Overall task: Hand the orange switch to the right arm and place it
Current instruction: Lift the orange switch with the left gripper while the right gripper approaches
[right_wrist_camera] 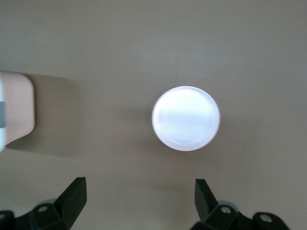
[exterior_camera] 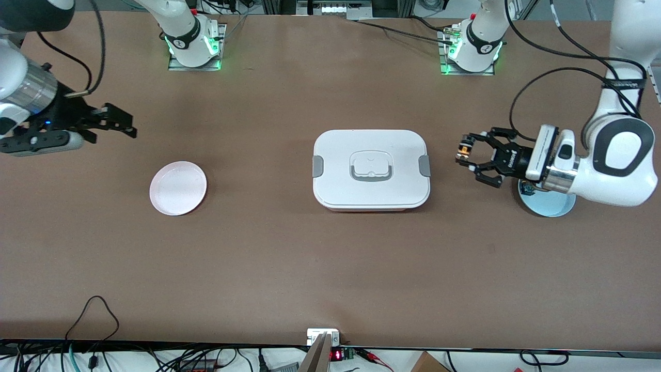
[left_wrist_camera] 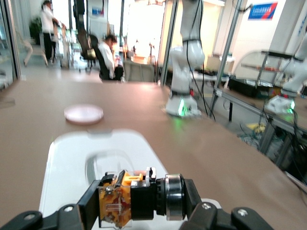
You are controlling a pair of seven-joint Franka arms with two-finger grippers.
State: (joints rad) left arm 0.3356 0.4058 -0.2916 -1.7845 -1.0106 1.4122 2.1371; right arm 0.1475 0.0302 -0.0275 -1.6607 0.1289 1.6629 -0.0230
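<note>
The orange switch [exterior_camera: 462,151] is a small black part with an orange body and a silver ring. My left gripper [exterior_camera: 466,152] is shut on it, holding it level in the air beside the white box's end toward the left arm. In the left wrist view the switch [left_wrist_camera: 115,203] lies crosswise between the fingers of the left gripper [left_wrist_camera: 140,201]. My right gripper [exterior_camera: 123,125] hangs open and empty over the table at the right arm's end, near the pink plate [exterior_camera: 178,187]. Its wrist view shows the right gripper [right_wrist_camera: 141,191] with that plate [right_wrist_camera: 186,118] below.
A white lidded box [exterior_camera: 371,169] with grey clips sits mid-table, seen also as the box [left_wrist_camera: 72,158] in the left wrist view. A light blue plate [exterior_camera: 550,204] lies under the left arm's wrist, with a small green-and-blue part [exterior_camera: 528,190] on it.
</note>
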